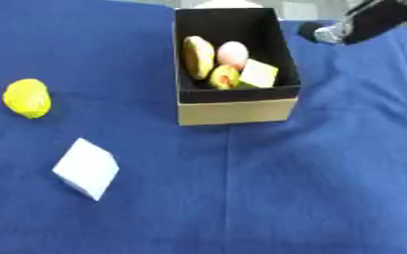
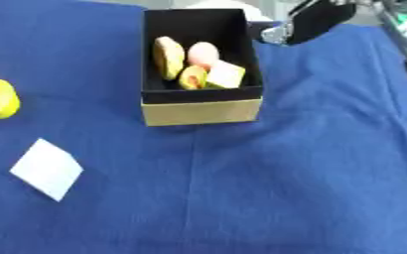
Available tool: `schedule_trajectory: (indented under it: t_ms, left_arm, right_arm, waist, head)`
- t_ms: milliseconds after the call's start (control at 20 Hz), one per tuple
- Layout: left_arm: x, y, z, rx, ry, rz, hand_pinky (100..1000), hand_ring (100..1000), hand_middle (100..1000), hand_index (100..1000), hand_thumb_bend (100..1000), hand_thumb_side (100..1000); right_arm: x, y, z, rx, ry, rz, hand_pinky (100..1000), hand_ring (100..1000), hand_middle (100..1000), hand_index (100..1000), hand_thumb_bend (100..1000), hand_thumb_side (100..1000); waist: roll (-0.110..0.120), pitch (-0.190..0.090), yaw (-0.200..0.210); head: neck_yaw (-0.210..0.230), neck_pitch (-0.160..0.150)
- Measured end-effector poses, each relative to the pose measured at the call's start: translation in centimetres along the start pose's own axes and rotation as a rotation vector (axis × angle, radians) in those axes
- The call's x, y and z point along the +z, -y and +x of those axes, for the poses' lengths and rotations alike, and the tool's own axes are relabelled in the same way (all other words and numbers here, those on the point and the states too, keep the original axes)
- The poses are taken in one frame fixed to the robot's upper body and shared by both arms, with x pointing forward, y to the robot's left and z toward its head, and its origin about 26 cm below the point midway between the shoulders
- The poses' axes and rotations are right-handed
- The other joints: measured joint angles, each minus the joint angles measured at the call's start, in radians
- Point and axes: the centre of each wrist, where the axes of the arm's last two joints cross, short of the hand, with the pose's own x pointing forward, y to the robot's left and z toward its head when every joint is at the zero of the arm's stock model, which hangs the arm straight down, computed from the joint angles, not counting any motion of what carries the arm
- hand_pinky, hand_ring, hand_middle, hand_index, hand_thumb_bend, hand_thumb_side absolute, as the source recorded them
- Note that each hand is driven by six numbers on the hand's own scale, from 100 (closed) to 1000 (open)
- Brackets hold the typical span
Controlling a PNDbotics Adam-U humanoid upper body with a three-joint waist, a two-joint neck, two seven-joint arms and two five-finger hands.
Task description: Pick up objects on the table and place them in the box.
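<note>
The box [image 1: 233, 110] is rectangular cardboard, black inside, tan on its near wall, standing upright and open-topped just left of and below my right hand [image 1: 363, 25]. It contains four items: an elongated yellow piece [image 1: 198, 56] leaning along its left wall, a pink rounded piece [image 1: 232, 53] beside that, a small yellow-orange piece [image 1: 224, 76] at the near wall, and a pale tilted block [image 1: 259, 73] to its right. Well left of my hand, a yellow rounded object [image 1: 26, 98] and a white block [image 1: 86, 168] lie apart on the cloth.
</note>
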Motion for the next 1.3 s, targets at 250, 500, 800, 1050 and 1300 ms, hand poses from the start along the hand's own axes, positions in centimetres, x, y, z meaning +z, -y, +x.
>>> schedule_trajectory:
  t_ms: [250,500,800,1050,1300]
  left_arm:
    - [-0.4,-2.0,0.4,-0.192,0.011,-0.134,748,585,539,788,309,496]
    - [-1.4,-3.7,1.2,-0.423,0.000,-0.317,765,617,571,810,325,486]
    - [-2.8,-4.4,2.3,-0.668,-0.055,-0.662,798,685,641,843,385,490]
    - [-3.2,-4.2,2.7,-0.806,-0.107,-0.969,812,721,683,858,432,472]
    - [-3.4,-3.1,2.9,-0.842,-0.107,-1.195,830,748,715,874,457,424]
  right_arm:
    - [3.8,-0.4,-2.1,-0.059,0.033,-0.158,812,816,734,821,258,100]
    - [6.4,-2.4,-3.9,-0.089,0.065,-0.294,806,810,727,810,261,100]
    - [8.1,-5.5,-4.9,-0.117,0.059,-0.418,794,802,718,798,252,100]
    - [8.6,-6.6,-5.1,-0.129,0.026,-0.502,788,798,714,796,249,100]
    - [8.7,-7.3,-5.1,-0.158,0.017,-0.568,779,790,704,789,234,100]
  waist:
    - [0.024,-0.003,-0.041]
    - [0.035,-0.004,-0.064]
    - [0.046,-0.005,-0.082]
    - [0.050,-0.005,-0.091]
    - [0.054,-0.003,-0.099]
  head:
    - [0.040,0.010]
    - [0.067,0.019]
    - [0.082,0.023]
    - [0.082,0.026]
    - [0.082,0.026]
